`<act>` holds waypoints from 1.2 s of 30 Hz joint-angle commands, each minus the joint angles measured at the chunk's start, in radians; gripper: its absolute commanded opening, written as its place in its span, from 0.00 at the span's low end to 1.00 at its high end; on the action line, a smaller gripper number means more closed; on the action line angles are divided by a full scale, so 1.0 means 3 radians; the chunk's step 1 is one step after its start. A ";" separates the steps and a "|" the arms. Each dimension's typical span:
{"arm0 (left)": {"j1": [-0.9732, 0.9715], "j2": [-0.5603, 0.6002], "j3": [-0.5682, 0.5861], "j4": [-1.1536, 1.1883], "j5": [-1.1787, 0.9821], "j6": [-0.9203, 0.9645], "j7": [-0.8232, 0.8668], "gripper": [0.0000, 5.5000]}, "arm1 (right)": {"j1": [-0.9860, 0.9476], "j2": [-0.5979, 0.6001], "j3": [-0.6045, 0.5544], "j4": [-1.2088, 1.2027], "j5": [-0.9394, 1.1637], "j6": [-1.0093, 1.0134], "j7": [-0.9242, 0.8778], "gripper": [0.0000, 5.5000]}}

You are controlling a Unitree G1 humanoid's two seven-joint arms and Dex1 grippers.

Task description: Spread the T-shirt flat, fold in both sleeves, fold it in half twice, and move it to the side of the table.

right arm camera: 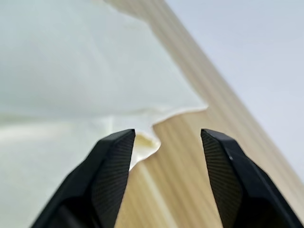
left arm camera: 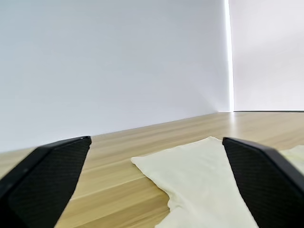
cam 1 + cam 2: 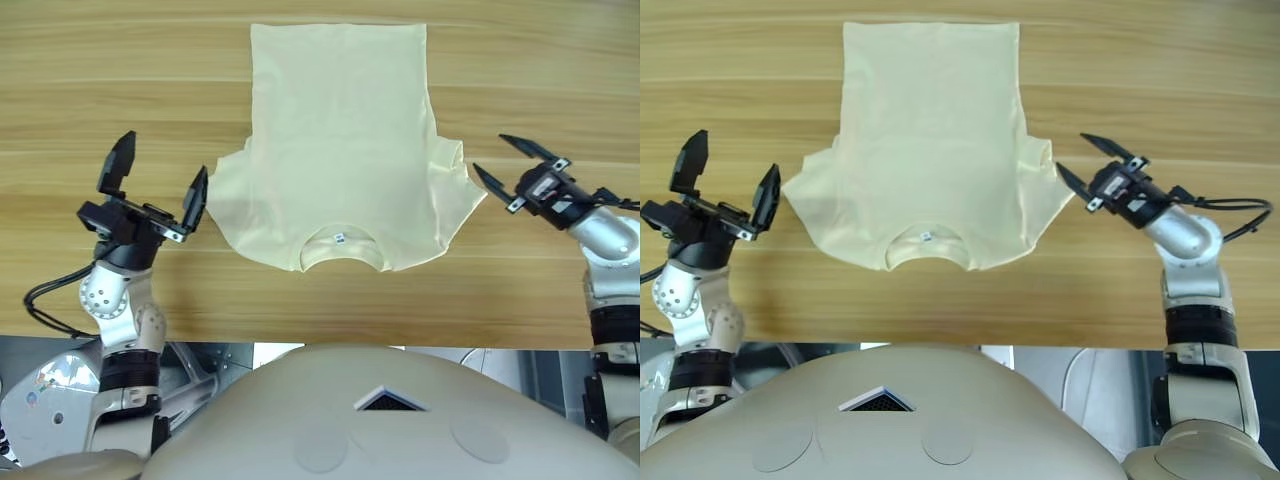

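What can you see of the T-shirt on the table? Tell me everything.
The T-shirt is pale yellow, soft cloth, lying flat on the wooden table, collar with a small label toward the robot, hem at the far side. Both short sleeves lie out; the right one is creased. The open left gripper and right gripper flank it, neither holding it.

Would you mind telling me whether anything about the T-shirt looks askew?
Slightly: on the T-shirt, the right sleeve is puckered where it meets the body, while the left sleeve lies smooth. Otherwise nothing stands out.
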 commanded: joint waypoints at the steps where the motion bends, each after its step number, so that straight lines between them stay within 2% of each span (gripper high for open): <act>1: 0.0015 -0.0107 0.0071 0.0012 0.0179 0.0075 0.0119 0.93 | -0.0398 0.0132 0.0237 0.0454 -0.0413 0.0047 -0.0246 0.47; 8: 0.0003 -0.0150 0.0237 -0.0030 0.0206 0.0140 0.0172 0.93 | -0.0305 0.0045 0.0234 0.0727 -0.0484 0.0007 -0.0457 0.47; 18: -0.0015 -0.0172 0.0314 -0.0003 0.0253 0.0190 0.0134 0.93 | -0.0032 -0.0079 0.0163 0.0517 -0.0370 0.0076 -0.0470 0.47; 21: -0.0044 -0.0170 0.0315 0.0091 0.0297 0.0164 0.0104 0.93 | 0.0031 -0.0005 0.0118 0.0277 -0.0068 -0.0044 -0.0305 0.47; 24: -0.0083 -0.0087 0.0352 0.0293 0.0572 0.0036 0.0168 0.93 | 0.0040 0.0079 -0.0124 0.0034 0.0316 -0.0126 -0.0352 0.47; 27: 0.0010 0.0046 0.0680 0.0355 0.0666 -0.0097 0.0352 0.93 | -0.0007 0.0262 -0.0501 -0.0272 0.0743 -0.0036 -0.0618 0.47; 30: 0.0174 0.0035 0.1101 0.0193 0.0668 -0.0151 0.0705 0.93 | 0.0165 0.0347 -0.0526 -0.0668 0.1055 -0.0011 -0.0457 0.47; 32: 0.0221 0.0031 0.1286 0.0107 0.1069 -0.0237 0.1023 0.93 | 0.0252 0.0394 -0.0540 -0.0843 0.1241 0.0021 -0.0351 0.47; 33: 0.0222 0.0072 0.1330 0.0104 0.1551 -0.0268 0.1246 0.93 | 0.0249 0.0428 -0.0550 -0.0875 0.1282 0.0049 -0.0340 0.47; 34: 0.0232 0.0140 0.1341 0.0101 0.2172 -0.0271 0.1525 0.93 | 0.0226 0.0461 -0.0555 -0.0875 0.1278 0.0071 -0.0347 0.47; 36: 0.0320 0.0442 0.1011 0.0056 0.3585 -0.0121 0.1961 0.93 | 0.0173 0.0531 -0.0533 -0.0821 0.1111 0.0060 -0.0454 0.47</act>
